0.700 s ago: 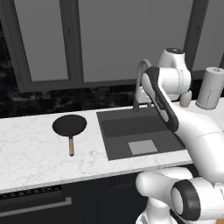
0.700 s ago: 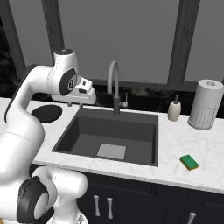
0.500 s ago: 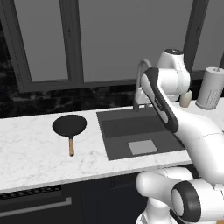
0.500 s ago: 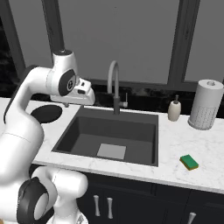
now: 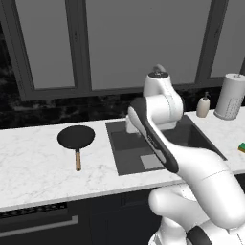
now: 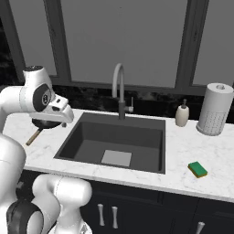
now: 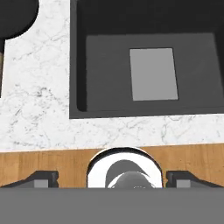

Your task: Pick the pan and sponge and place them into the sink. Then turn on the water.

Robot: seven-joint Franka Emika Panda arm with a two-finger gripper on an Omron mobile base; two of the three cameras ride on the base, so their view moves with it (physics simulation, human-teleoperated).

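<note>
The hand [image 7: 112, 178] hangs empty with fingers spread above the white marble counter [image 5: 33, 165], seemingly poised to reach the round black wooden-handled pan [image 5: 76, 139]. The small green sponge [image 6: 198, 169] lies right of the dark grey sink [image 6: 157, 151].

You see a counter [image 5: 33, 162] of white marble-look stone with fine grey veins, smooth and slightly glossy. The pan [image 5: 75, 137] looks matt black, like coated metal, and its handle [image 5: 78, 160] is light wood. The sink [image 6: 87, 137] is dark grey and matt, with a lighter, smooth grey patch [image 6: 116, 158] at its bottom. The faucet [image 6: 118, 89] is grey metal with a dull satin sheen. The sponge [image 6: 198, 169] is green with a yellowish edge and looks soft and matt. The paper towel roll [image 6: 214, 109] looks like white paper with a dotted texture. You see a smooth, cream soap bottle [image 6: 182, 114].
</note>
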